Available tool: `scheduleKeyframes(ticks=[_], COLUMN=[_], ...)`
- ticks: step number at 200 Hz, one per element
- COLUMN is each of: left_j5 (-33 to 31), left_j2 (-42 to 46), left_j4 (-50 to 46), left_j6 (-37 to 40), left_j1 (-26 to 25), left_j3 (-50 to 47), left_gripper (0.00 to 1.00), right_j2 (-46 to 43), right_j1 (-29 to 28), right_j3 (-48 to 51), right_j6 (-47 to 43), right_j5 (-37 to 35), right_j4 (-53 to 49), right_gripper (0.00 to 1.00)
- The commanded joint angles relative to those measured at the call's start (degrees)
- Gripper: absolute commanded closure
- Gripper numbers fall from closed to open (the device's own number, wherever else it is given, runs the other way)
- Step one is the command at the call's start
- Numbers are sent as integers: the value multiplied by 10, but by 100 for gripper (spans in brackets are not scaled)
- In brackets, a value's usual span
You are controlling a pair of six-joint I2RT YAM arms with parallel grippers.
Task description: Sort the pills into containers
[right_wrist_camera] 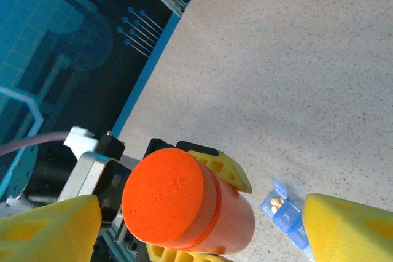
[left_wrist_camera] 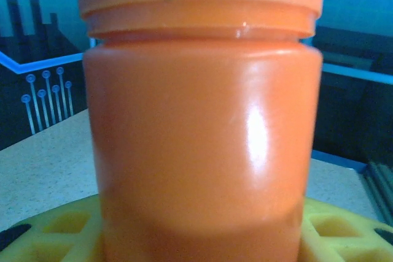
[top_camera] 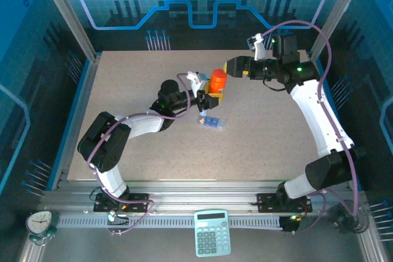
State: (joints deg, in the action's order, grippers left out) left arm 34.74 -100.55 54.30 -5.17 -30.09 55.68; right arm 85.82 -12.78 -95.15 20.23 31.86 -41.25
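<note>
An orange bottle [top_camera: 217, 81] with its cap [right_wrist_camera: 164, 196] on stands upright above the table, and my left gripper [top_camera: 212, 94] is shut on its lower body, yellow fingers [right_wrist_camera: 222, 167] on either side. The bottle [left_wrist_camera: 202, 127] is very close in the left wrist view. My right gripper [top_camera: 232, 67] is just to the right of the cap, open wide, with its fingers [right_wrist_camera: 52, 228] apart from the cap on both sides. The containers, a small blue pill box [top_camera: 212, 122], lie on the table below the bottle. One lid is up, and a few pale pills [right_wrist_camera: 276, 202] lie in that compartment.
The speckled table [top_camera: 135, 90] is fenced by metal posts and blue panels at the back and sides. A calculator [top_camera: 212, 240] and a small clock [top_camera: 40, 222] sit on the rail in front of the arm bases.
</note>
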Motion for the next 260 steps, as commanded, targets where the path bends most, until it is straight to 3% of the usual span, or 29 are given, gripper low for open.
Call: scheduleKeyframes(ticks=[1, 39, 119, 151, 183, 221, 260], left_j5=[88, 129, 153, 154, 154, 122, 17], left_j2=[12, 14, 8, 7, 6, 10, 36], left_j4=[6, -36, -57, -58, -57, -46, -39], left_j6=[-38, -48, -56, -56, -56, -52, 9], left_j1=[6, 7, 8, 8, 8, 7, -13], left_j3=[29, 45, 62, 62, 62, 61, 36], left_gripper=[100, 100, 100, 100, 100, 100, 100], right_j2=[29, 64, 96, 103, 103, 74, 4], right_j1=[5, -10, -47, -50, -57, -71, -100], right_j3=[-55, -115, -151, -154, -144, -69, 80], right_j6=[-120, -201, -229, -224, -220, -148, 11], right_j5=[48, 36, 17, 18, 18, -30, -146], right_j4=[-87, -160, -205, -206, -208, -147, -4], right_gripper=[15, 15, 17, 31, 56, 62, 64])
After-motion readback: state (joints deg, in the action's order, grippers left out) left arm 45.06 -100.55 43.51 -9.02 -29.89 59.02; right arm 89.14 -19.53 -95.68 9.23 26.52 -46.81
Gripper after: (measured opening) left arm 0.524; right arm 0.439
